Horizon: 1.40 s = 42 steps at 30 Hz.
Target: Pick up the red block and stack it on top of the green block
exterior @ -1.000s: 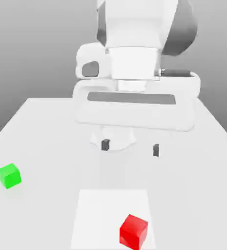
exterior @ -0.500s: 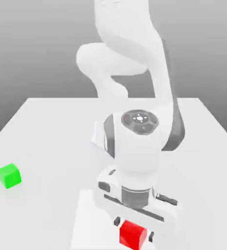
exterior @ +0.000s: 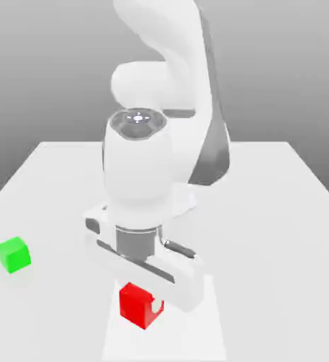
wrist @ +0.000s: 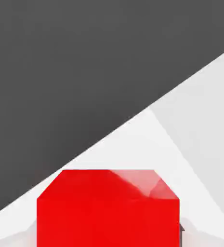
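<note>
Red block (exterior: 134, 305) had moved toward exterior-view 10 o'clock, gripped by the gripper (exterior: 143, 301); pickup looked done, stacking on green block (exterior: 13, 255) wasn't.

A glossy white robot arm (exterior: 192, 134) with rounded, tube-like segments, one of them edged by a long dark grey panel at about four o'clock from the grey cap that tops the wrist; this round cap (exterior: 139, 124) carries a small bright spot ringed by tiny pale dots. Below it, at six o'clock, the smooth white wrist housing (exterior: 137, 170) narrows to a dark grey metallic collar (exterior: 136, 242). The end effector (exterior: 146, 269) has a wide white body with softened corners, a long dark grey slot along its face and a small dark fitting at each side of the collar.
</note>
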Each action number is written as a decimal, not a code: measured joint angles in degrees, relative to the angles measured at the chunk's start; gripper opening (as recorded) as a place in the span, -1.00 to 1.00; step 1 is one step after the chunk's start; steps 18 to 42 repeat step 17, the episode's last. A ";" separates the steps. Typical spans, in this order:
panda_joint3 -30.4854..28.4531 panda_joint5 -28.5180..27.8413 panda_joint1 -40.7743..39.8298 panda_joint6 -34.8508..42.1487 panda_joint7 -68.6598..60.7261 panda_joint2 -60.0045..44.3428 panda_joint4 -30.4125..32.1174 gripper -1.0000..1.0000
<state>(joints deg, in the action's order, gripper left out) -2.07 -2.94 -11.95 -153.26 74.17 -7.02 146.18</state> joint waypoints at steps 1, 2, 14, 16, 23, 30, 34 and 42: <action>-1.59 0.09 -2.12 0.12 -1.52 0.94 0.80 -1.00; -3.31 0.18 -4.91 0.25 -3.16 1.93 1.63 -1.00; -6.29 6.69 -32.24 -7.96 -21.71 -0.99 7.10 -1.00; -5.87 7.20 -32.47 -9.11 -22.08 -2.21 7.06 1.00; -5.87 7.20 -32.47 -9.11 -22.08 -2.21 7.06 1.00; -5.87 7.20 -32.47 -9.11 -22.08 -2.21 7.06 1.00; -5.87 7.20 -32.47 -9.11 -22.08 -2.21 7.06 1.00; -5.87 7.20 -32.47 -9.11 -22.08 -2.21 7.06 1.00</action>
